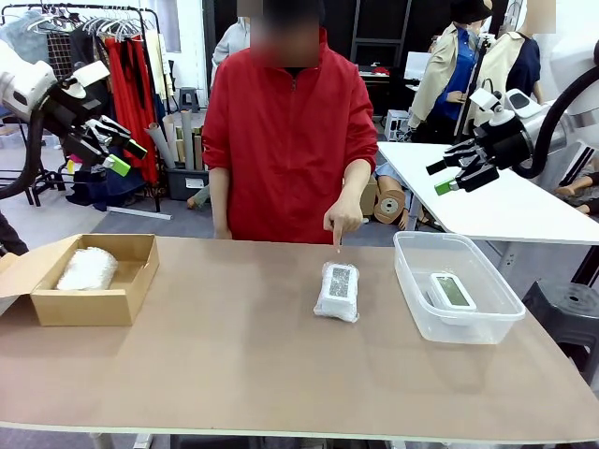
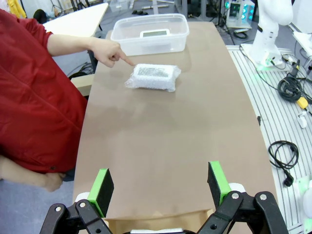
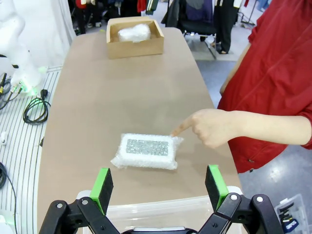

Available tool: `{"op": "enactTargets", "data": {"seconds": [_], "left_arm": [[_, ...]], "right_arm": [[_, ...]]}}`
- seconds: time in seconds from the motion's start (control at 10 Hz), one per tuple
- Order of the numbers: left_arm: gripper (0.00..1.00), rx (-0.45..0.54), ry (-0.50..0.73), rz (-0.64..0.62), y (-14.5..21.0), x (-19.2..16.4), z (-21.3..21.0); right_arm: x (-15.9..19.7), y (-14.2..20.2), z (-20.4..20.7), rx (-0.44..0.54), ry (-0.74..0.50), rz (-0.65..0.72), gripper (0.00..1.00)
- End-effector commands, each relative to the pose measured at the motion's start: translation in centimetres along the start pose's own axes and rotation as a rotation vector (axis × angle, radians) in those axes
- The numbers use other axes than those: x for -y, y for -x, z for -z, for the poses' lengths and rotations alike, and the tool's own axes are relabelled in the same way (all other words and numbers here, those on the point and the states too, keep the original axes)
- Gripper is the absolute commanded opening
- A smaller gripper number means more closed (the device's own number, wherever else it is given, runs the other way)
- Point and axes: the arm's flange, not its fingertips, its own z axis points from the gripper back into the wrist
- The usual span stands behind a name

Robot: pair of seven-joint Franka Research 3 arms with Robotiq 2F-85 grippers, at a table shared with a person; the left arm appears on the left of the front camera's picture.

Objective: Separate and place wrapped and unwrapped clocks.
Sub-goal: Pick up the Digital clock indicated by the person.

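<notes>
Left gripper (image 1: 126,156) and right gripper (image 1: 440,178) hang wide open, holding nothing; one wrapped clock (image 1: 338,291) is left to sort.
It lies at the middle of the table (image 1: 234,374), the person's hand (image 1: 344,222) pointing at its far end; the cardboard box (image 1: 94,307) by the left edge holds a second wrapped clock (image 1: 86,269), the clear tub (image 1: 412,281) by the right edge the bare clock (image 1: 452,291); best to close squarely across its narrow width, firmly, since the wrap likely slips.

Front camera looks across the table (image 1: 234,374); both raised wrist cameras share its central wrapped clock (image 3: 147,150).
</notes>
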Motion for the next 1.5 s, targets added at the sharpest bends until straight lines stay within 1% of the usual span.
{"op": "enactTargets", "data": {"seconds": [0.0, 1.4], "left_arm": [[1.00, -0.004, 0.008, 0.014, 0.11, 0.13, 0.06], [1.00, -0.004, 0.008, 0.014, 0.11, 0.13, 0.06]], "right_arm": [[-0.12, -0.26, -0.14, 0.002, -0.001, -0.021, 1.00], [-0.12, -0.26, -0.14, 0.002, -0.001, -0.021, 1.00]]}}
